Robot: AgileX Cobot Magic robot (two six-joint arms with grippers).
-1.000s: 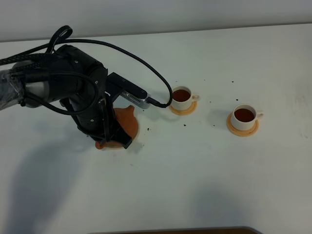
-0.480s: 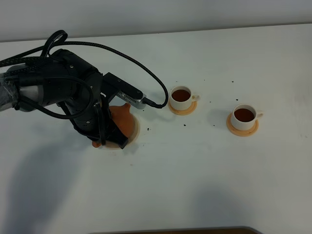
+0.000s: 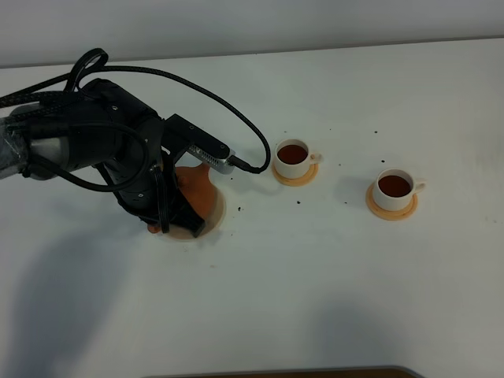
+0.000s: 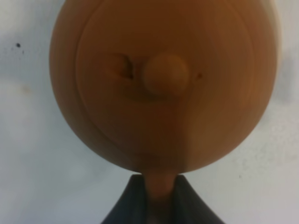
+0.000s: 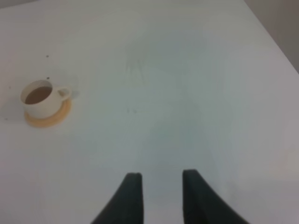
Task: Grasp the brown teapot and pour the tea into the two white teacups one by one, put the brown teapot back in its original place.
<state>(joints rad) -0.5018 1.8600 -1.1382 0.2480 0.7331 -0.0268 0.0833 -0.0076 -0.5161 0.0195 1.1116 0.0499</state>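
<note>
The left hand is closed tight on the loop handle of the brown teapot, its two dark fingers pinching the handle from either side. In the left wrist view the pot lies straight ahead of the hand, lid knob up and body level, so its handle-to-spout axis runs directly away from the grip. In the high view the pot sits low over the pale tan disc, of which only a sliver of rim shows past the arm; whether the base is touching the disc cannot be told. Judging from this, what remains is to settle the pot and let go.

Beyond the spout, well apart from the pot, the two white teacups stand on orange coasters on the desk, both holding dark tea. Nothing stands between pot and disc. The right hand is far off over bare desk, its fingers drawn in and holding nothing.
</note>
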